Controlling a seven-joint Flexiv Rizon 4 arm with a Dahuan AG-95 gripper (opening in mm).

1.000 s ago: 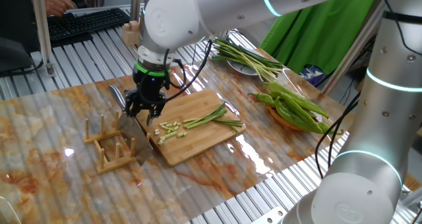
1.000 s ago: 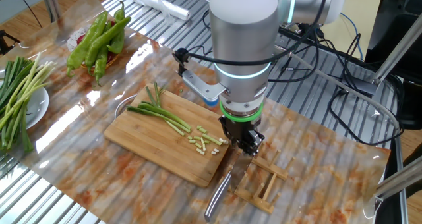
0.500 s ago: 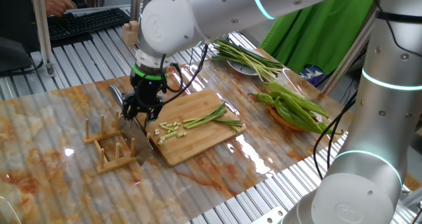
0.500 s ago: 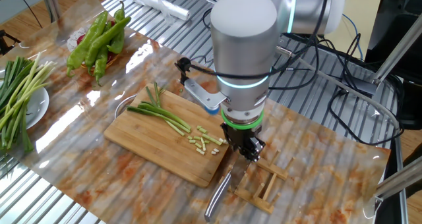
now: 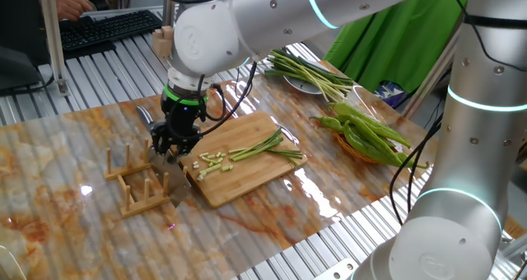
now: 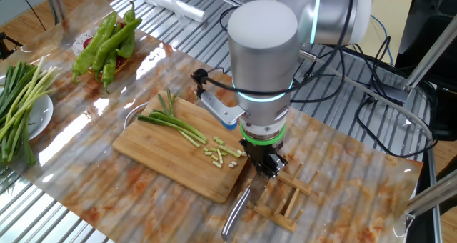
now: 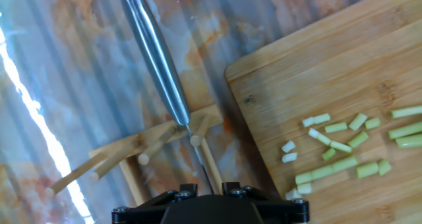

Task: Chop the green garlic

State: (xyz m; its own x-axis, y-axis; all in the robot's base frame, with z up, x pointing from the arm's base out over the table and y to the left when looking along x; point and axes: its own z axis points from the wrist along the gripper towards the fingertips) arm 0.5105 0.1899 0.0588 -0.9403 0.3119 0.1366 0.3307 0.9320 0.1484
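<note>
The green garlic [image 5: 263, 146] lies on the wooden cutting board [image 5: 247, 181], its long stalks [image 6: 171, 121] toward the far end. Short cut bits [image 6: 221, 154] lie near the board's rack-side corner, and they also show at the right of the hand view as pale pieces [image 7: 336, 148]. A steel knife [image 7: 155, 56] rests with its thin blade in the wooden rack [image 7: 151, 148] and its handle [image 6: 237, 209] on the table. My gripper [image 5: 171, 144] hangs just above the rack [image 6: 285, 196]. Its fingers [image 7: 189, 186] stand apart, the blade's edge runs between them, and I hold nothing.
Green peppers [image 5: 366, 132] sit in a woven basket at the right edge of the table. Long uncut stalks lie on a white plate [image 6: 43, 118] at the far side. A keyboard [image 5: 107, 29] and a person's hand are beyond the table.
My gripper has come down a little above the rack. Its fingers have drawn closer together. The knife stays in the rack.
</note>
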